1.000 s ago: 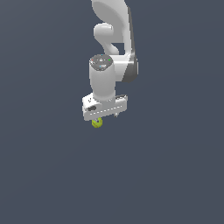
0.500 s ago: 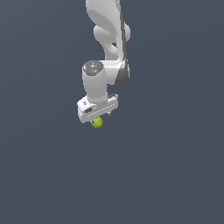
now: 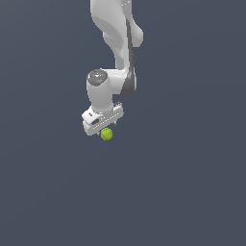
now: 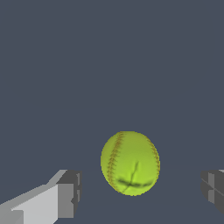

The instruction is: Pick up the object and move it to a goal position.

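The object is a small yellow-green ball with red stitching and a dark mark, seen large in the wrist view. In the exterior view my white gripper hangs directly over it, with the hand's body just above the ball. The wrist view shows the gripper open: one finger and the other finger stand on either side of the ball, each with a clear gap. Neither touches the ball.
Plain dark grey-blue ground fills both views. The white arm rises from the gripper toward the top of the exterior view. No other object shows.
The gripper has shifted a little toward the exterior view's left and slightly down, and the wrist has turned. The ball has stayed where it was.
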Tool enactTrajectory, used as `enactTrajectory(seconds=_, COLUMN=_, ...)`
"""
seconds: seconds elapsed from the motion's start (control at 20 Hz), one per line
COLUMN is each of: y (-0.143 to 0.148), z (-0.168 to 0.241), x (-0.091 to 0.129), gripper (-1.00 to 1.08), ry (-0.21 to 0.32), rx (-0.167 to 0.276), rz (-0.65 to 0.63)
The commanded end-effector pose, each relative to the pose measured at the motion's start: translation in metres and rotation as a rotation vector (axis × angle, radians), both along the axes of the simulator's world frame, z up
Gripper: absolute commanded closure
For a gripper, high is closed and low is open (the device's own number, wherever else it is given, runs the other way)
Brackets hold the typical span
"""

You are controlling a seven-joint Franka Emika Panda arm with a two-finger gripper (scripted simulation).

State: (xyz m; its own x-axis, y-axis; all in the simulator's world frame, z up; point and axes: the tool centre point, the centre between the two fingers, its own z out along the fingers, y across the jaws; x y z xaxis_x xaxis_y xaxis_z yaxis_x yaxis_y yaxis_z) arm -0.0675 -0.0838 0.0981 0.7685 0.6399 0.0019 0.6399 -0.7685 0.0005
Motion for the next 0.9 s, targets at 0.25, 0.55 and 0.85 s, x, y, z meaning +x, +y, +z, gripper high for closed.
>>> enactTrajectory(seconds=0.25, y=-0.006, z=-0.006, x=-0.007, gripper=-0.92, ry=0.002, rx=-0.001, rz=0.052)
enactTrajectory(seconds=0.55, y=-0.006, z=-0.009, x=-0.007, gripper=-0.92, ry=0.002, rx=-0.001, rz=0.051)
enactTrajectory(seconds=0.85, y=-0.006, z=-0.033, x=-0.008, gripper=-0.92, ry=0.002, rx=-0.001, rz=0.053)
